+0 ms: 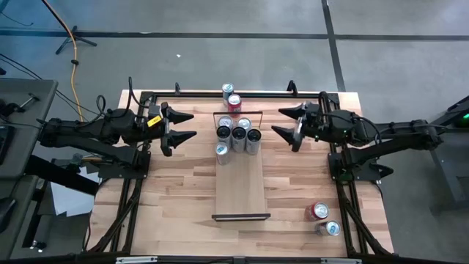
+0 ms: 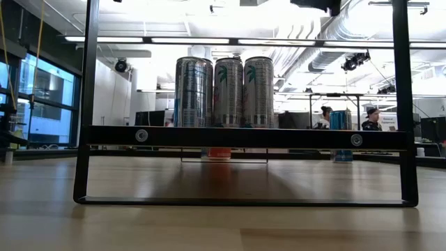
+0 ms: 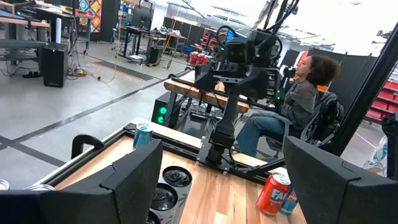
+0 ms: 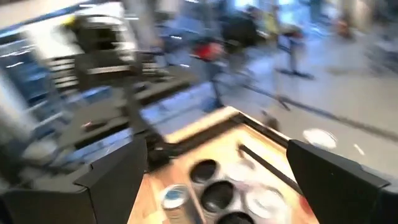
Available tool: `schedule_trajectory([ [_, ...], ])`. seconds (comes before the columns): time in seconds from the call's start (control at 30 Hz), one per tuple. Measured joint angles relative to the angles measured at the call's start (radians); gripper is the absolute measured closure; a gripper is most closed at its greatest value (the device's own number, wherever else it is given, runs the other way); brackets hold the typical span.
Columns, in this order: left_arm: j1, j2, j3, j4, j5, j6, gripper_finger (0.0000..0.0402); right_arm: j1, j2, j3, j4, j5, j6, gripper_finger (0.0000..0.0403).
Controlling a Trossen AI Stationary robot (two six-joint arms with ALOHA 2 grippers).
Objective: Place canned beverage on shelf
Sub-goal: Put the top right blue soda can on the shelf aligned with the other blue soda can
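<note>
The shelf [image 1: 240, 183] lies along the middle of the table [image 1: 176, 191], and this is the landmark for all the rest. On the shelf's far end stands a tight cluster of silver cans [image 1: 239, 134], with one more at the left edge of the shelf just before the cluster; they are packed together probably to leave the near part of the plank free for more. Behind the shelf's far end, on the table, stand two cans [image 1: 231, 96], one silver-topped and one red. To the right of the shelf's near end, well apart from it, lie two more cans [image 1: 322, 219], not yet placed. The left gripper [image 1: 186, 126] hovers left of the shelf's far end, with fingers spread and nothing between them. The right gripper [image 1: 282, 121] hovers right of the same end, also spread wide and empty. Both arms reach in from the table's sides, stretched nearly level, with fingers pointing inward toward the cluster. In my judgement, both are between picks, and the cans off the shelf are what remains
</note>
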Motion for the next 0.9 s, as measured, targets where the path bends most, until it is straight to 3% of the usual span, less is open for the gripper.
schedule_trajectory([
  [0.1, 0.000, 0.000, 0.000, 0.000, 0.000, 0.000, 0.0108, -0.003, 0.031, 0.079, -0.174, 0.148, 0.129, 0.0029],
  [0.23, 0.000, 0.000, 0.000, -0.001, 0.000, 0.000, 0.0108, -0.064, 0.128, 0.262, -0.620, 0.343, 0.359, 0.0029],
  [0.33, 0.000, 0.000, 0.000, 0.000, 0.000, 0.000, 0.0108, -0.175, 0.214, 0.395, -0.934, 0.345, 0.483, 0.0029],
  [0.43, 0.000, 0.000, 0.000, 0.000, 0.000, 0.000, 0.0108, -0.304, 0.290, 0.470, -1.140, 0.309, 0.553, 0.0029],
  [0.57, 0.000, 0.000, 0.000, 0.000, 0.000, 0.000, 0.0108, -0.495, 0.352, 0.474, -1.220, 0.272, 0.618, 0.0029],
  [0.67, 0.000, 0.000, 0.000, 0.000, 0.000, 0.000, 0.0108, -0.618, 0.385, 0.421, -1.198, 0.168, 0.607, 0.0029],
  [0.77, 0.000, 0.000, 0.000, -0.001, 0.000, 0.000, 0.0108, -0.707, 0.393, 0.340, -1.150, 0.068, 0.565, 0.0029],
  [0.9, 0.000, 0.000, 0.000, -0.001, 0.000, 0.000, 0.0108, -0.777, 0.391, 0.242, -1.085, 0.018, 0.575, 0.0029],
])
